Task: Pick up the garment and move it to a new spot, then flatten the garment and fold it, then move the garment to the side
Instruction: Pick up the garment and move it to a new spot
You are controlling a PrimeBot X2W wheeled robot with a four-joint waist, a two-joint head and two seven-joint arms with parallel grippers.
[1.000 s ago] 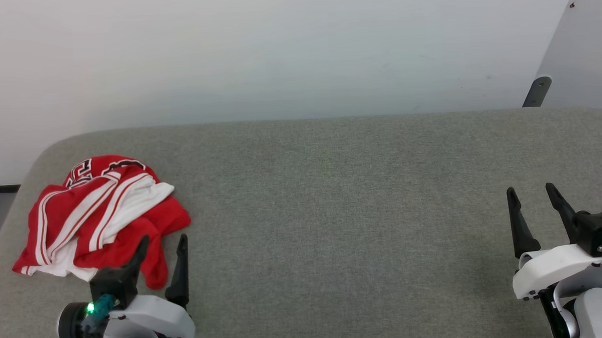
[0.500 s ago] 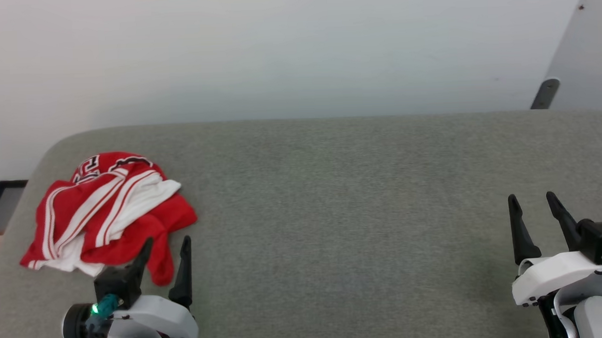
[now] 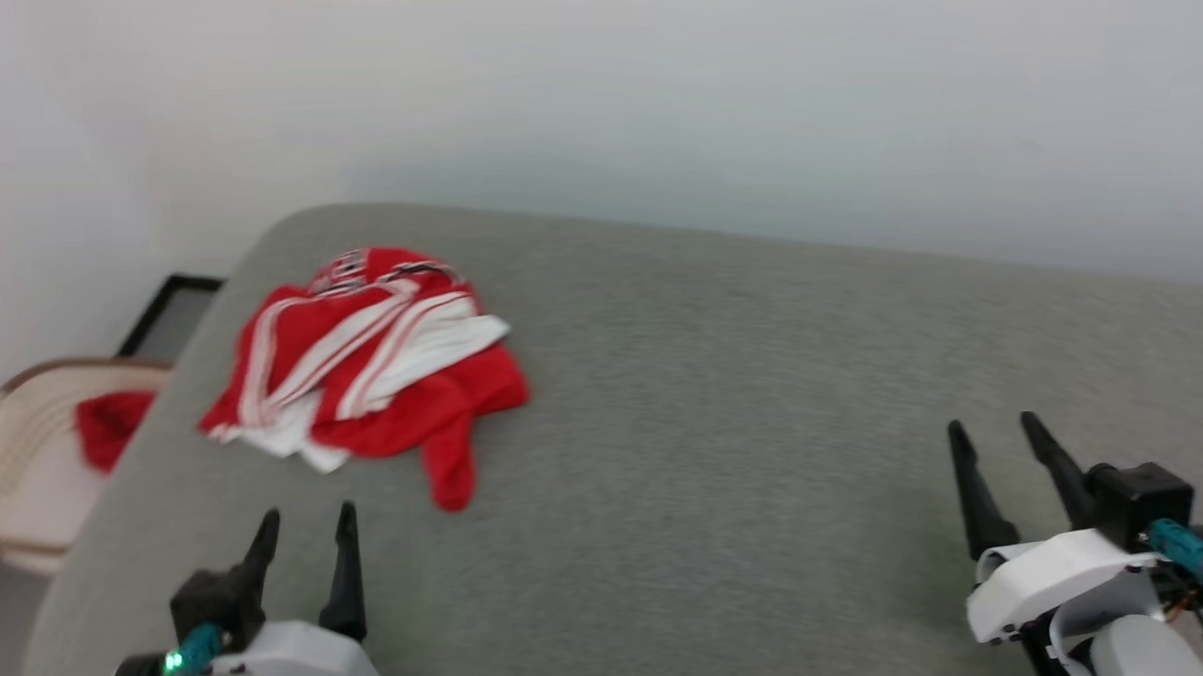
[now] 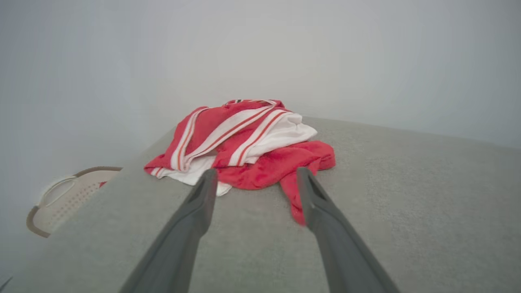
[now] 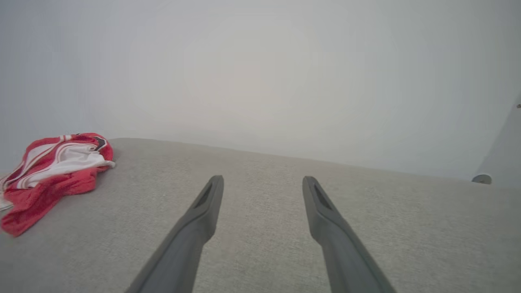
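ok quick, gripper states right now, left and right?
Left gripper: open, holding nothing, just short of the garment.
Right gripper: open, holding nothing.

"What sort of place is this?"

"A plain test room set up for laundry work, I'd say. A wide padded surface [image 3: 724, 394] covered in grey cloth, with a rounded corner, stands against a bare white wall [image 3: 653, 96]."

"Could it be a home?"

"I cannot tell. A pale laundry basket [image 3: 26, 468] with a brown rim stands beside the left end, with a red cloth [image 3: 109, 425] in it. A crumpled jersey [image 3: 362, 366] lies on the grey top. A black frame [image 3: 165, 308] sits low by the wall."
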